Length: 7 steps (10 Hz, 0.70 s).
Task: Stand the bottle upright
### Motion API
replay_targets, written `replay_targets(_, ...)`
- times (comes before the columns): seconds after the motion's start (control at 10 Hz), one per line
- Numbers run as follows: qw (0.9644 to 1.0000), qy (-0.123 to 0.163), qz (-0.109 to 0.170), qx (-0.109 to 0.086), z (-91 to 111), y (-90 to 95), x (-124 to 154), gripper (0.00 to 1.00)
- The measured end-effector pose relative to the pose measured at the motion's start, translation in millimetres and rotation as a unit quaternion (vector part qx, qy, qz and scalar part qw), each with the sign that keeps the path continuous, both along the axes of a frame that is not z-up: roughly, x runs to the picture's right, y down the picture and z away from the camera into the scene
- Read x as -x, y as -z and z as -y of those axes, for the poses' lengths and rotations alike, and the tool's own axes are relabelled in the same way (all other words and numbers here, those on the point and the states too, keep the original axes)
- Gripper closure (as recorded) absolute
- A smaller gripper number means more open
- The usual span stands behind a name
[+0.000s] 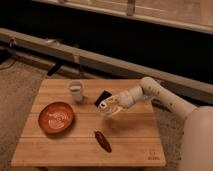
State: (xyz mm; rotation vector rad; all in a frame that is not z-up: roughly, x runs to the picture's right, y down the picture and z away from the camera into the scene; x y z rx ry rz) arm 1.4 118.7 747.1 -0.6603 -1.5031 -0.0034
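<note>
My gripper (112,107) holds the bottle (106,106) tight near the middle of the table (60,150), and the bottle lies sideways, cap toward the white cup (76,92), so I think I must tip it up.

jaws over table (60,145) middle, blurred around bottle (106,106), arm (165,97) cropped right

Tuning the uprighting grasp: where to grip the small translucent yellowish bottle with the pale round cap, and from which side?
Probably the bottle at mid-body, from the picture's right, where the tool is, over the middle of the wooden table. It seems tilted, pale cap toward the camera, so a side hold leaves the base free.
</note>
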Motion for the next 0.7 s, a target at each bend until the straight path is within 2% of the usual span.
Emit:
replay_targets(0.4,0.9998,-0.001,0.013,0.017,-11,-10.2,6,1.0)
replay_targets(0.7,0.9992,-0.013,0.029,0.025,-14,-13.4,2,1.0)
